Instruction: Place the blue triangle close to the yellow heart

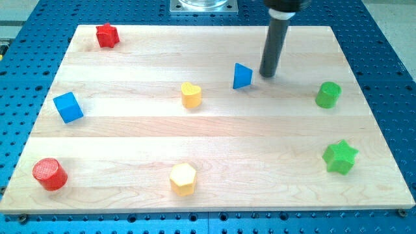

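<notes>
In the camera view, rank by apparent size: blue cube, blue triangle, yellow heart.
1. blue cube, clearly largest.
2. yellow heart and blue triangle: too alike to rank.
My tip sits just right of the triangle.

No text, label, brand or number can be read anywhere (blocks and bench are seen unmarked).

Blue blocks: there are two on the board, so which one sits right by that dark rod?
The blue triangle, just to the view's left of my tip. The blue cube lies far off near the view's left edge.
</notes>
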Tool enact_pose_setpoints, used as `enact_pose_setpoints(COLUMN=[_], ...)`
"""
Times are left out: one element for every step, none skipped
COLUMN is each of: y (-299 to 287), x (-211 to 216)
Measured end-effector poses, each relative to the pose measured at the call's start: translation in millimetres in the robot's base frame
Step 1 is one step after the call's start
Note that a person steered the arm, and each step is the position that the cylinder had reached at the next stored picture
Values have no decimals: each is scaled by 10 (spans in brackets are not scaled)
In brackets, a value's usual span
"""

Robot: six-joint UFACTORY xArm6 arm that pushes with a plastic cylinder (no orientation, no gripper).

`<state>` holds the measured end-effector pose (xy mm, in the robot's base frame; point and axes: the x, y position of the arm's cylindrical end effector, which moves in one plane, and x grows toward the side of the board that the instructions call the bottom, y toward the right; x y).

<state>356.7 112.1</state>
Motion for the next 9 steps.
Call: enact_pose_setpoints(y=[-121, -388, -128, -384, -720, -862, -358, -460, -554], x=[156, 264, 135, -215, 18, 245, 337, 713, 554])
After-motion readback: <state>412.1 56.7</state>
